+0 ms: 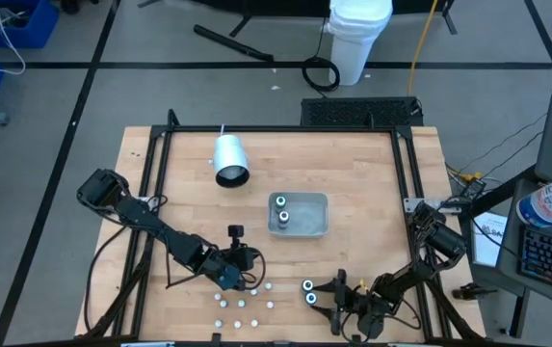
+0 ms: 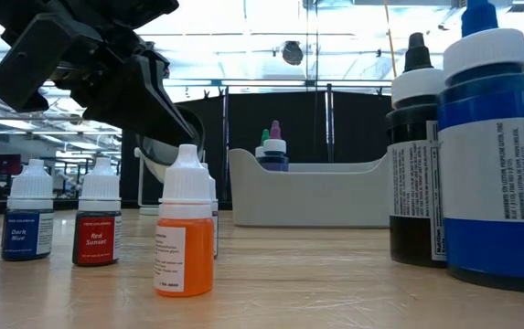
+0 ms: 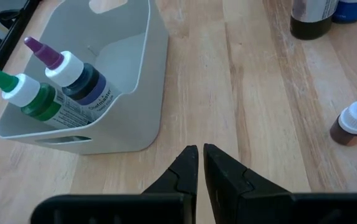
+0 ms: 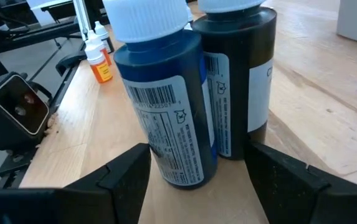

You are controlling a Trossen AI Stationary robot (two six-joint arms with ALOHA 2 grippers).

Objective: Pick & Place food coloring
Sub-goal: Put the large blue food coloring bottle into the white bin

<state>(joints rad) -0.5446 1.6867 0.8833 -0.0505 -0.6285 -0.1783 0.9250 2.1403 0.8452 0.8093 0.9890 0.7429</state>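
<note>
on wood-plank table (image 1: pixel 353 173), left gripper (image 3: pixel 200 163) pinched empty; right gripper (image 4: pixel 197 180) wide round cylindrical blue bottle (image 4: pixel 166 106).

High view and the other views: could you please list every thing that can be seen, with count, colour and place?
table: one, light wood, black frame
tray: one, grey, middle of the table
tipped bottles: two, green and purple tips, inside the tray
large bottles: two, blue and black, front of the table
small food coloring bottles: about eight, white caps, orange, red and dark blue among them, front left
cylinder: one, white, on its side, back left
bucket: one, white, on the floor beyond the table
left gripper: jaws shut, above the small bottles
right gripper: jaws open around the large bottles
</note>
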